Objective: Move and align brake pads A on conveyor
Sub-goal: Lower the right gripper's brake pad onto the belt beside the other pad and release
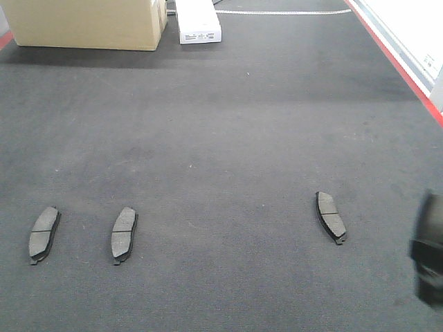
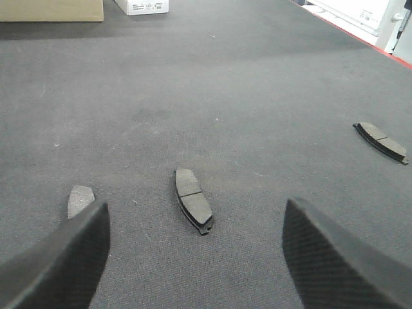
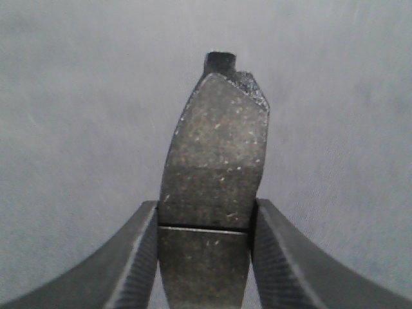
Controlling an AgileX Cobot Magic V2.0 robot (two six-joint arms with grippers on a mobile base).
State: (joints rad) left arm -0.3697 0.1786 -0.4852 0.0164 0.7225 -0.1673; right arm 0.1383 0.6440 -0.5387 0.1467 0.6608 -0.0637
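Front view: three brake pads are lying flat on the conveyor [image 1: 228,131]. The far-left pad [image 1: 44,234] and the second pad [image 1: 124,234] are sitting side by side in the lower left of the frame, roughly parallel, long axes running up-frame. The third pad [image 1: 331,216] is lying well apart in the lower right, angled the other way.

A cardboard box [image 1: 86,23] and a white box [image 1: 198,21] are resting on the belt along the top edge, upper left. The red edge strip [image 1: 398,63] is running diagonally down the upper right.

Right gripper [image 1: 430,257]: showing only as a dark blur at the right edge in the front view. In its wrist view, the right gripper [image 3: 205,257] is clamping a fourth pad [image 3: 215,167] between its two fingers [image 3: 138,261], pinching at the groove, pad pointing up-frame over the belt.

Left gripper [image 2: 196,257]: jaws are standing wide apart, holding nothing, hovering over the belt. The second pad [image 2: 193,199] is lying between and just beyond the fingertips; the far-left pad [image 2: 80,199] is peeking out partly behind the left finger [image 2: 61,264]; the third pad [image 2: 382,141] is lying at the right edge.
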